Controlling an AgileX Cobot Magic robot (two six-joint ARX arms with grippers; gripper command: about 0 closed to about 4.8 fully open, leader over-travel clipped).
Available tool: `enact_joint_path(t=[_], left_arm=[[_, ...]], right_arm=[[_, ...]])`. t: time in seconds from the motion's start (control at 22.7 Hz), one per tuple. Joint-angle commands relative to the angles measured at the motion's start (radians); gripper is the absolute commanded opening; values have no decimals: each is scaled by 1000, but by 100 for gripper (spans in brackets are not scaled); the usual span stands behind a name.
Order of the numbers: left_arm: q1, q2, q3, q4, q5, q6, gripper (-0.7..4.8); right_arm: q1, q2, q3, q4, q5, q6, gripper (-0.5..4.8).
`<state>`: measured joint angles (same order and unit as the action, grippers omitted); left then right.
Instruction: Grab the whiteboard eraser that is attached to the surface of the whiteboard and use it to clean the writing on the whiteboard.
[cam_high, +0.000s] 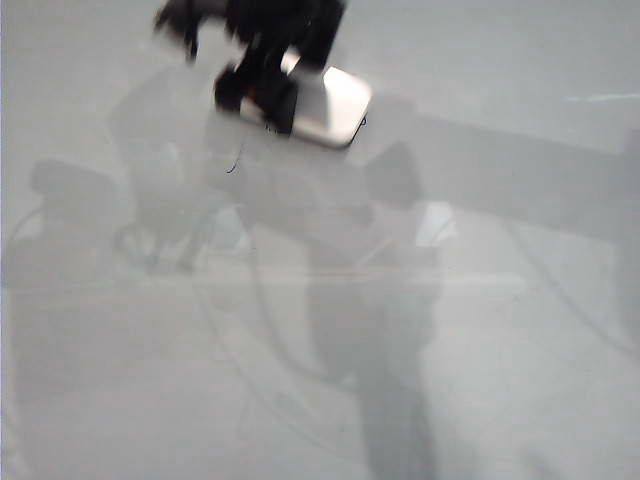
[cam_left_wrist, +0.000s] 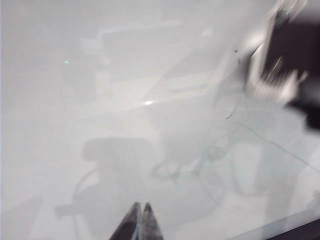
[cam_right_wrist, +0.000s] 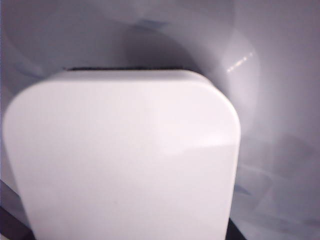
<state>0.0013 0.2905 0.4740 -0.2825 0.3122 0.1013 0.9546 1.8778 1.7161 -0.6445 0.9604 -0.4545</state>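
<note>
Eraser (cam_high: 330, 105), clamped in the right end effector (cam_high: 262, 95) near the whiteboard's (cam_high: 480, 380) top edge, could tilt and miss the ink (cam_high: 236, 160); left end effector (cam_left_wrist: 140, 220) rests closed.

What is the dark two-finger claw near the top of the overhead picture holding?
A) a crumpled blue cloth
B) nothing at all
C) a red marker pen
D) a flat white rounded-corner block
D: the right gripper clamps the flat white rounded-corner whiteboard eraser over the glossy pale whiteboard; the eraser fills the right wrist view.
</note>
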Motion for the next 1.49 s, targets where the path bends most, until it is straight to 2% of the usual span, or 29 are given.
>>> enact_joint_path(t=[0.04, 0.13, 0.31, 0.44, 0.57, 0.66, 0.7, 0.92, 1.06, 1.36, 1.49], left_arm=[[-1, 1, 3, 6, -2, 4, -6], [-1, 1, 3, 6, -2, 4, -6], [-1, 1, 3, 6, -2, 4, -6], [-2, 2, 3, 5, -2, 4, -6], [-2, 2, 3, 5, -2, 3, -6], [-2, 2, 3, 5, -2, 3, -6], [-1, 2, 3, 5, 1, 3, -6], [-2, 2, 3, 5, 6, 4, -6], [-2, 2, 3, 6, 3, 4, -6], [-2, 2, 3, 6, 2, 3, -6], [-2, 2, 3, 6, 6, 3, -6]], right_arm=[[1, -85, 3, -73, -69, 198, 189], [-3, -142, 0, -65, -77, 220, 189], [-41, -317, -143, 116, -163, 227, 188], [-58, -494, -333, 284, -246, 282, 187], [-83, -621, -554, 481, -277, 301, 175], [-95, -649, -658, 585, -296, 301, 175], [-111, -653, -737, 688, -308, 301, 175], [-174, -605, -900, 1034, -313, 301, 174], [-214, -522, -913, 1126, -333, 300, 150], [-202, -380, -911, 1363, -372, 294, 148], [-202, -326, -881, 1382, -381, 294, 148]])
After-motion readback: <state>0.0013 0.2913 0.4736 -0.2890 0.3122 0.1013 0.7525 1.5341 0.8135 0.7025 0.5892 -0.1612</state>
